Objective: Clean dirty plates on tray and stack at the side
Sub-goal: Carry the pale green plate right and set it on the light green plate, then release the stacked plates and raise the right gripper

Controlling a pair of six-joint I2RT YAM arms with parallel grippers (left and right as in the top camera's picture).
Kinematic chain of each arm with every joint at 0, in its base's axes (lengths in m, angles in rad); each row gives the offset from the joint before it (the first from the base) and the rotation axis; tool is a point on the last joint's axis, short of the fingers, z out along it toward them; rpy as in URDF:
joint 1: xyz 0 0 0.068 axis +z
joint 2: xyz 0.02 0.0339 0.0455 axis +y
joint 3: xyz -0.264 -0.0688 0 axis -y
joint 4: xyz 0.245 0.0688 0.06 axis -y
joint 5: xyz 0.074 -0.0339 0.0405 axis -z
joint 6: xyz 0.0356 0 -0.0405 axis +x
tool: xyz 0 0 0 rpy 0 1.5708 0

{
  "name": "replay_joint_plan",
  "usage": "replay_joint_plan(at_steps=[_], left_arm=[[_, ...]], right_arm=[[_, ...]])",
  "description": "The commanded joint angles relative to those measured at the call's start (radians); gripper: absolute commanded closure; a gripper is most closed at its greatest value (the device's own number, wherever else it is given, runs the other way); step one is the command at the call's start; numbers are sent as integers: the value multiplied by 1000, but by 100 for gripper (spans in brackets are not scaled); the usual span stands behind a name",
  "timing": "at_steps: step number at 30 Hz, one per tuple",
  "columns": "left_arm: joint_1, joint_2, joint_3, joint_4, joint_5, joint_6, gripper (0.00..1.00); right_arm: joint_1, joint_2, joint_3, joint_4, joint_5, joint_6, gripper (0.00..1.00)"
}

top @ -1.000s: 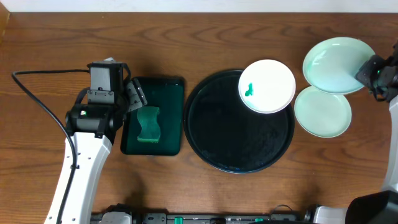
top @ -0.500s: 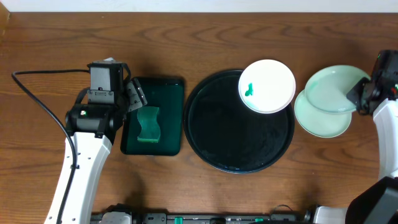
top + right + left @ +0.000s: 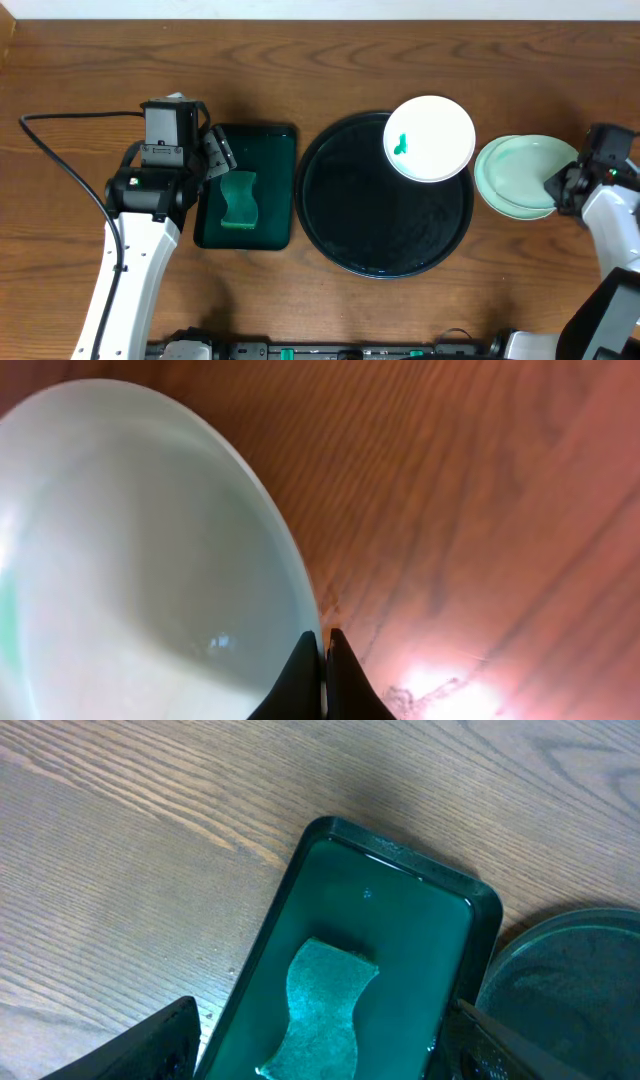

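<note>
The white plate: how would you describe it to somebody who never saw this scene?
Find the round black tray in the middle of the overhead view. The white plate lies at its upper right edge. Unlike the two stacked mint green plates beside it, it is white with a small green smear.

No legible text, label, brand, number or sign is appearing in any view.
</note>
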Motion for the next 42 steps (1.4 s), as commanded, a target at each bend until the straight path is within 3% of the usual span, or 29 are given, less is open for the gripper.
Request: replay_joint_plan(at_steps=[1,10,13,18,22,35,42], left_arm=[[-5,1,11,0,-12,-1,22],[-5,1,11,0,-12,-1,22],[-5,1,11,0,-12,-1,22],[-5,1,11,0,-12,-1,22],[-5,1,11,0,-12,-1,22],[-5,2,11,0,-12,-1,22],[-5,2,11,0,-12,-1,22]], right_arm=[[-2,-17,-41,36,-40,26,99],[-1,-17,-58,13,-60,25,99],[0,-17,-58,9,-70,25,94],[2,-17,-58,9,-101,-8,46],[2,-17,-57,16,-169,-101,33],[10,-17,106,-130,-424,-286,23],[92,-17,266,-304,-436,-373,22]])
